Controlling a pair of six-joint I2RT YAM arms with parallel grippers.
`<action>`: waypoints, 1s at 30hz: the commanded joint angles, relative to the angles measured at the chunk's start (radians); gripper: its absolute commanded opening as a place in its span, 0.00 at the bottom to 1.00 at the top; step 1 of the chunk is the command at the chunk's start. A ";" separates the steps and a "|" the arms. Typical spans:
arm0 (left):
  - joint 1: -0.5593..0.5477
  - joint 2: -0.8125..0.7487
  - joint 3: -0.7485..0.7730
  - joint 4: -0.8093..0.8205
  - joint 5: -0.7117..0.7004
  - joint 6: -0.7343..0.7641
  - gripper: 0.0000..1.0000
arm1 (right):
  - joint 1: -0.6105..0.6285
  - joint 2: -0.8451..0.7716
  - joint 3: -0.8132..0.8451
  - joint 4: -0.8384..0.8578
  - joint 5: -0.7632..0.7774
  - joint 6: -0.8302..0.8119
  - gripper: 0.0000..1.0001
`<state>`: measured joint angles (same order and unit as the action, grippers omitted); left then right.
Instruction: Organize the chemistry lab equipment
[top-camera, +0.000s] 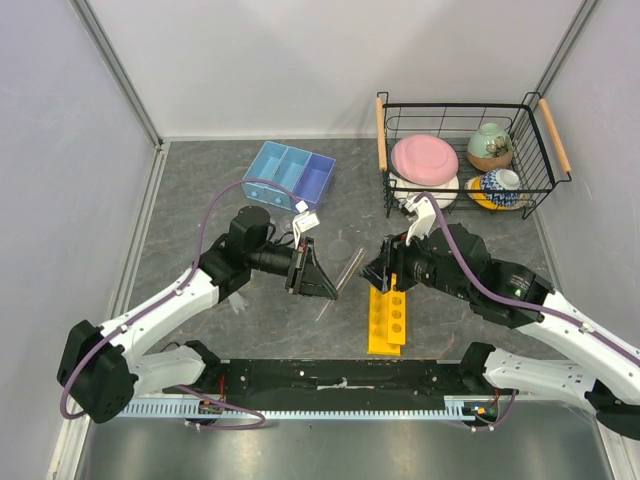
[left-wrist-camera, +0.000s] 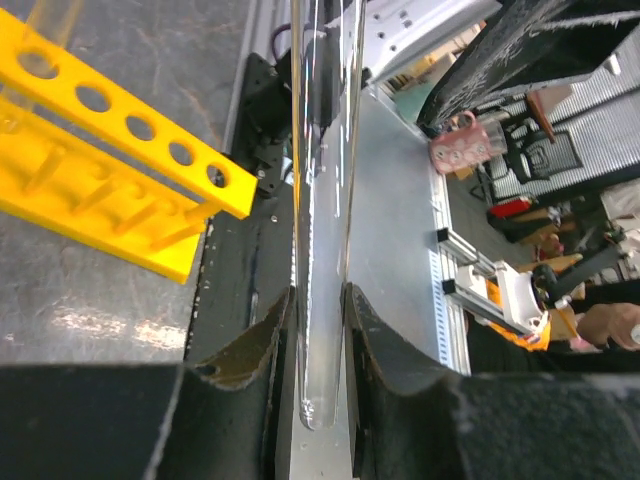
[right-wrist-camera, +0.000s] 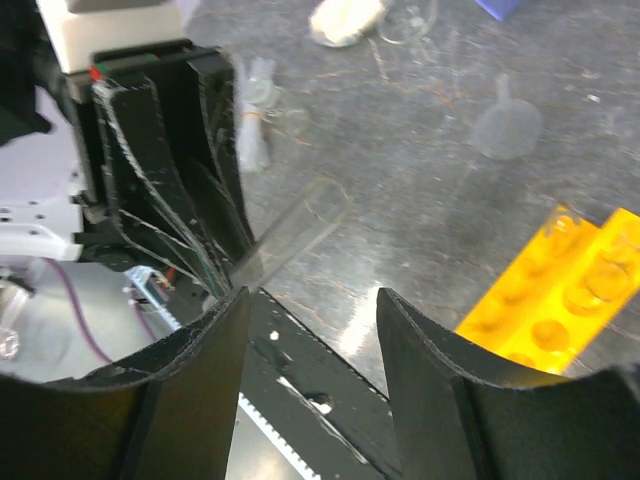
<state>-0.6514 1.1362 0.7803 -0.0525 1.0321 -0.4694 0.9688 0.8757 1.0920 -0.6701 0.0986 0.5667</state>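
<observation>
Your right gripper fills the bottom edge, its jaws standing apart with nothing between them. Just beyond, the left gripper clamps a clear test tube, whose free end slants up to the right above the grey desk. A yellow rack lies at your lower right. Farther off rest a clear funnel and a cream lump.

The left arm and right arm had glossy white moulded links joined by black cylindrical motor housings, and a purple cable ran along each. The left gripper and right gripper carried matte black wedge-shaped fingers, scuffed pale along their edges. Black bases sat at the tabletop's near edge.
</observation>
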 joint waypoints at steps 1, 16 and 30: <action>0.001 -0.049 -0.047 0.275 0.120 -0.165 0.08 | 0.002 0.017 0.048 0.124 -0.124 0.036 0.61; 0.001 -0.107 -0.119 0.422 0.158 -0.262 0.06 | -0.099 0.074 0.091 0.210 -0.315 0.033 0.61; 0.001 -0.112 -0.122 0.442 0.169 -0.267 0.04 | -0.143 0.088 0.106 0.251 -0.461 0.062 0.52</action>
<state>-0.6514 1.0443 0.6643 0.3439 1.1641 -0.7090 0.8303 0.9749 1.1477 -0.4698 -0.3061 0.6102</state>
